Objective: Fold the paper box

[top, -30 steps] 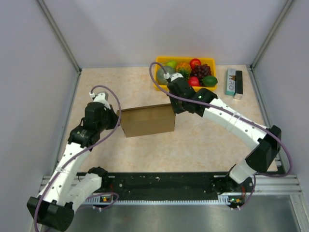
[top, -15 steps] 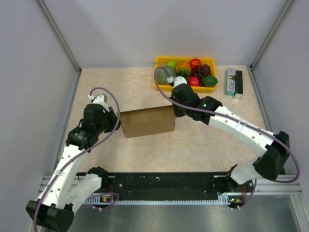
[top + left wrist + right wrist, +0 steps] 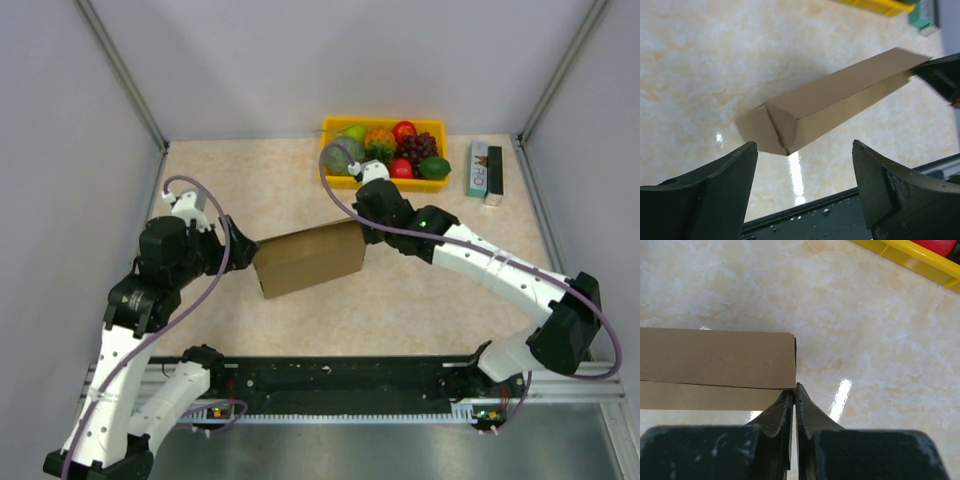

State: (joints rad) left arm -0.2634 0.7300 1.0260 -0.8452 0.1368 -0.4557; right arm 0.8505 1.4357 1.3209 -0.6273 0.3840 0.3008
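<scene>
The paper box [image 3: 308,258] is a brown cardboard box lying slantwise mid-table, its left end nearer the arms. My left gripper [image 3: 238,250] stands open just off that left end and touches nothing. In the left wrist view the box's [image 3: 830,100] creased end sits between and beyond the wide-apart fingers [image 3: 730,175] of the left gripper [image 3: 804,150]. My right gripper [image 3: 362,228] is shut at the box's right end. The right wrist view shows the right gripper [image 3: 795,388] pinched on the end edge of the box [image 3: 715,357].
A yellow tray [image 3: 436,125] of fruit stands at the back, close behind the right arm's wrist. A small green-and-white carton [image 3: 484,170] lies to its right. The black rail [image 3: 340,378] with the arm bases runs along the near edge. Grey walls close both sides.
My left gripper has opened, let go of the box's left end and moved up. The box's left end has swung toward the near edge. The right gripper stays shut.
</scene>
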